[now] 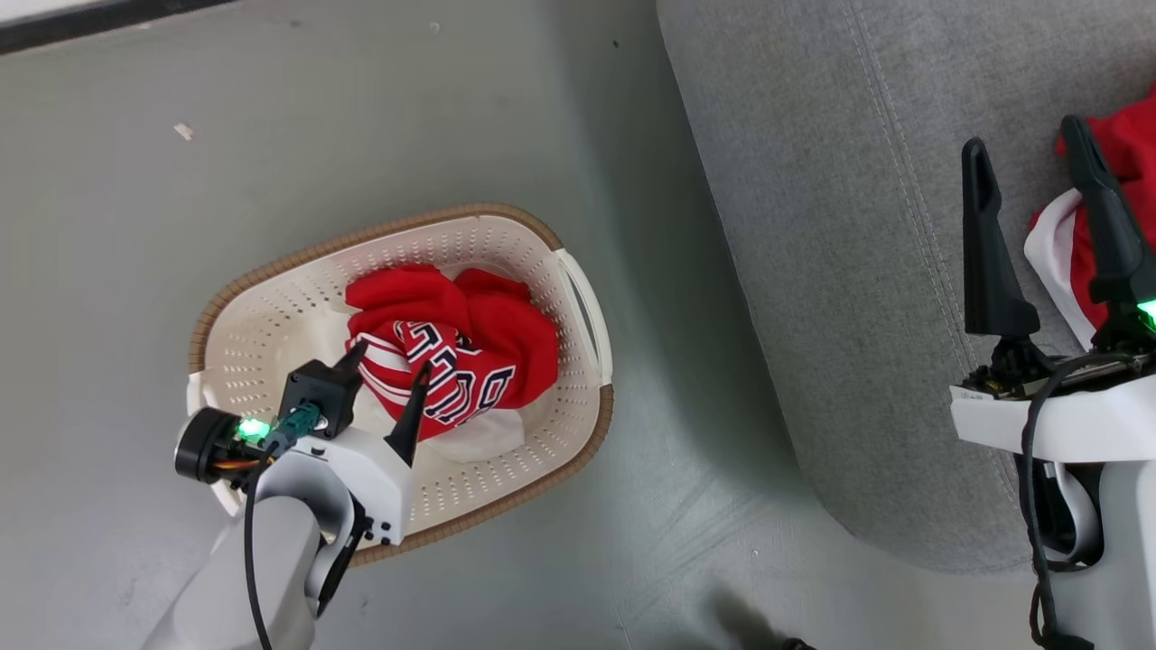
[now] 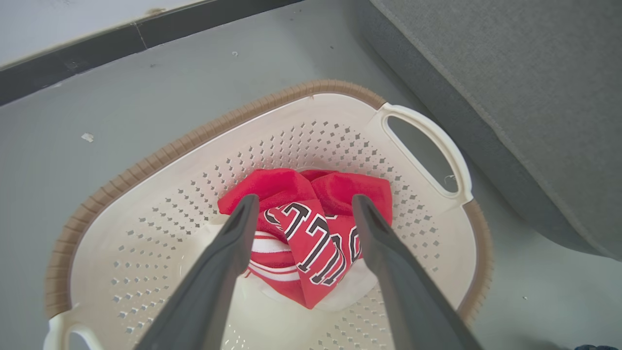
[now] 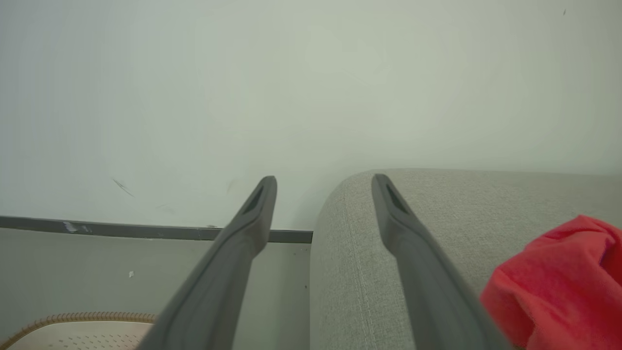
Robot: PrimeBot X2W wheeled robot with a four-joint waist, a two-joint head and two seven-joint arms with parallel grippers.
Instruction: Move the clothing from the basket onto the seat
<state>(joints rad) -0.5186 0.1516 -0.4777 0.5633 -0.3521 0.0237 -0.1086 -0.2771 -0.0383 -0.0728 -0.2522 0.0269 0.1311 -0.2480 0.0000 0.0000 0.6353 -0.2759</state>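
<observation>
A crumpled red jersey, the clothing, lies in the cream basket on the floor. My left gripper hangs open over it, a finger on each side of the black lettering, with nothing held. On the right stands the grey seat. A second red and white garment lies on it. Above the seat my right gripper is open and empty, just left of that garment.
The grey floor surrounds the basket, with a dark baseboard and pale wall behind. The basket's right handle faces the seat across a narrow strip of floor.
</observation>
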